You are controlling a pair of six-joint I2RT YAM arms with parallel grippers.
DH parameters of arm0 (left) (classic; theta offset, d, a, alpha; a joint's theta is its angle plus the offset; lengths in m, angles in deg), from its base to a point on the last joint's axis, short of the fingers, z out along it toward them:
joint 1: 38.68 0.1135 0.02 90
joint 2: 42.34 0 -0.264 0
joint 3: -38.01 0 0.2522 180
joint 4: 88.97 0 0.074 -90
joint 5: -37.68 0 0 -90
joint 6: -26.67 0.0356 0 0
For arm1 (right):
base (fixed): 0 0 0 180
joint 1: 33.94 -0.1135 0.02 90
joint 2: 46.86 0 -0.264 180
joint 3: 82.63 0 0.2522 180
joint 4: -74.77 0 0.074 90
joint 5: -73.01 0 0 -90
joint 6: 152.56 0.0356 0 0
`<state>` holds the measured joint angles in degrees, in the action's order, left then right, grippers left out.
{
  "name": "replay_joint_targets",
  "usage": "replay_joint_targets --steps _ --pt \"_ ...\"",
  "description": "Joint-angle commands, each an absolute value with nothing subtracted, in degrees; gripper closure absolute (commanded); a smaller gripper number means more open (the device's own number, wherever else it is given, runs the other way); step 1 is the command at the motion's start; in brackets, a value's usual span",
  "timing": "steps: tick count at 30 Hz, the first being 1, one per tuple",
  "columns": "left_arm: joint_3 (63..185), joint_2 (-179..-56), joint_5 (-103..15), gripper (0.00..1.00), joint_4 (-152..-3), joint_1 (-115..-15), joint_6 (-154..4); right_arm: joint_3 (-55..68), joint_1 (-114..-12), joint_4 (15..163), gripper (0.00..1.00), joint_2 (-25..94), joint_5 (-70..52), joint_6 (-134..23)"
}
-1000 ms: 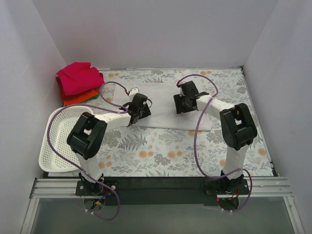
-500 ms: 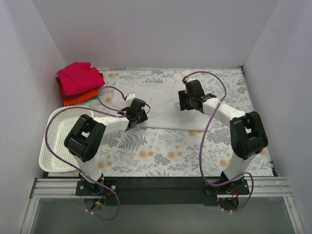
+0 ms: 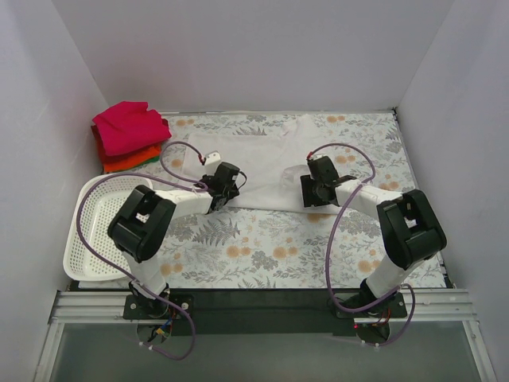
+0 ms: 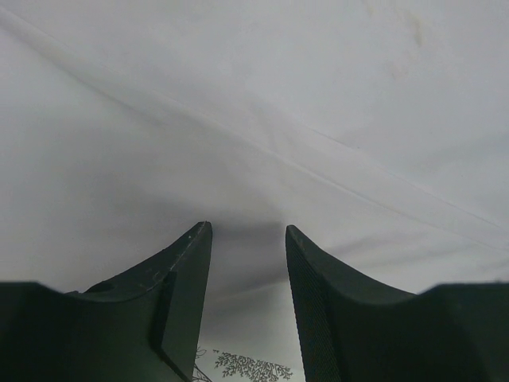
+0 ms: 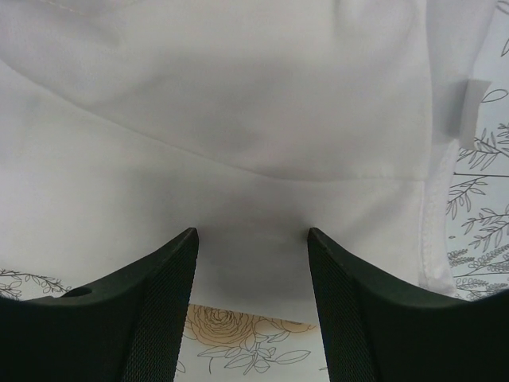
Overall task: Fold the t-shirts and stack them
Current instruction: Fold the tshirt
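Top view: white t-shirt [image 3: 258,163] is laid out flat across the far-centre of the floral table cover [image 3: 262,247], already folded in half lengthwise. Folded stack is parked far-left: magenta-pink shirt [image 3: 127,127] on top, red-orange shirt [image 3: 127,162] under it, and only a sliver of the green shirt [image 3: 156,158] is seen. White mesh basket [image 3: 94,231] sits at the near-left, well apart from the white shirt. Left gripper [image 3: 225,185] and right gripper [image 3: 318,189] are both positioned low at the shirt's near edge, one toward each end. Left wrist view: left gripper [image 4: 246,231] is seen with jaws parted, nothing clamped, and white cloth fills the gap between the fingers, with a strip of floral cover just visible below. Contact between fingertips and cloth cannot be confirmed. Right wrist view: right gripper [image 5: 251,235] is likewise spread and empty, lined up over the shirt's near edge, with the floral cover showing under it. Step is judged to be the pre-grasp for straightening or shifting the folded white shirt. For the next move, both jaws would need to be lowered and closed on the near edge together, then the folded shirt drawn toward the near side evenly so the fold line stays straight. Writing: none readable. A small white tag [image 5: 469,111] is seen at the shirt's right edge, with no legible print. No brand marks found in any view.
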<state>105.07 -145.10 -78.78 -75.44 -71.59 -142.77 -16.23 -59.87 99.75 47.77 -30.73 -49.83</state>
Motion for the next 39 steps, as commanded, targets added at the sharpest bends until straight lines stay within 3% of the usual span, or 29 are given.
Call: replay_joint_targets --steps 1,9,18,24,33,39 --pt "102.75 -145.88 -82.38 0.59 -70.12 -71.73 -144.62 -17.98 -59.69 96.7 0.48 48.24 -28.86 -48.23" --pt "94.67 -142.54 -80.53 0.6 -69.76 -73.22 -148.14 -25.18 -58.2 97.58 0.47 44.82 -29.91 -47.53" --pt "91.85 -142.1 -81.14 0.6 -66.25 -80.25 -152.18 -31.33 -55.56 98.54 0.47 37.0 -20.17 -46.39" --pt "84.56 -134.38 -78.69 0.6 -63.87 -81.84 -154.03 -36.08 -55.56 102.76 0.46 28.12 -20.76 -45.42" --pt "86.92 -118.02 -77.54 0.57 -60.18 -84.12 -152.28 -28.36 -55.38 106.55 0.43 22.48 -23.84 -46.74" --pt "91.58 -122.74 -82.29 0.55 -58.42 -84.03 -151.4 -23.78 -55.3 102.95 0.44 28.54 -20.25 -48.14"
